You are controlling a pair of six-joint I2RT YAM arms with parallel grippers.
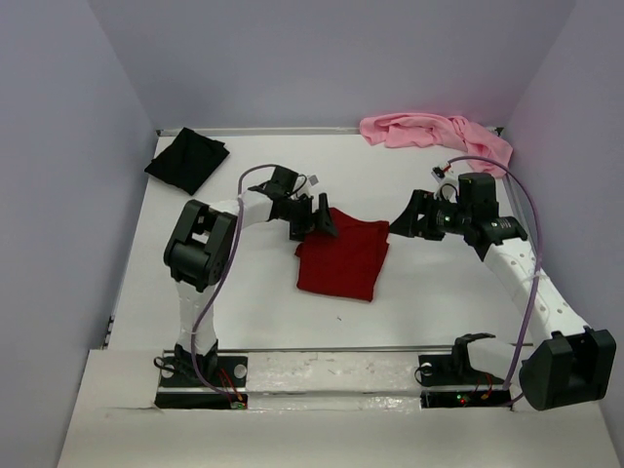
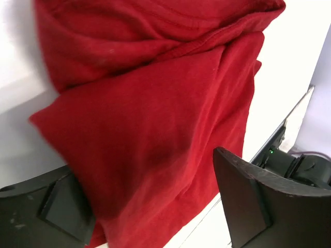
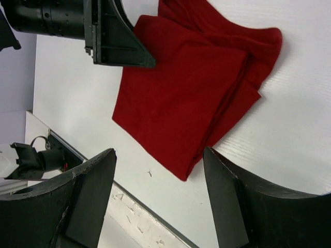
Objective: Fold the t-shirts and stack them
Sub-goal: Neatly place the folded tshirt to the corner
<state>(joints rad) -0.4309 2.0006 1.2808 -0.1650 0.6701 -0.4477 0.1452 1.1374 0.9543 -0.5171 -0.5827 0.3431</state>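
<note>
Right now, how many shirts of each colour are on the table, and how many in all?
red shirt: 1
black shirt: 1
pink shirt: 1
Total: 3

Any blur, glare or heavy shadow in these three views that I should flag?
Top external: evenly lit and sharp, no hard shadows, the dark red t-shirt clear. Left wrist: very close to the shirt, its folds slightly soft, the white table blown out with no texture. Right wrist: shirt sharp, the near fingers dark and a little soft.
</note>
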